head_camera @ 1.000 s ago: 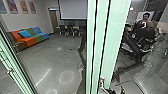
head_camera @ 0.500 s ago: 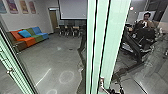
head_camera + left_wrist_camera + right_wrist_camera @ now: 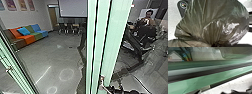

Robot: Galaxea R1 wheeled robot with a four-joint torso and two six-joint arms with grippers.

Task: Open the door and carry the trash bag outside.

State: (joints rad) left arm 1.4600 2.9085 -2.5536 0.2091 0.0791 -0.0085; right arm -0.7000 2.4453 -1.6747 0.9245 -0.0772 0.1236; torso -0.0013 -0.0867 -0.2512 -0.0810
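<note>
This looks like an office room, seen past tall pale green frames [image 3: 113, 37]. A long couch [image 3: 27, 37] has orange, green and blue parts. Dark chairs [image 3: 66, 29] stand in a row near a big screen [image 3: 73, 8]. Pictures [image 3: 21, 5] hang up high, and the floor [image 3: 47, 56] is plain gray.

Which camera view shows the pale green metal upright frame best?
The head view: the upright crosses it from top to bottom. The right wrist view gives close, slanting green bands, likely the same frame; the left wrist view has the dark plastic trash bag close up.
</note>
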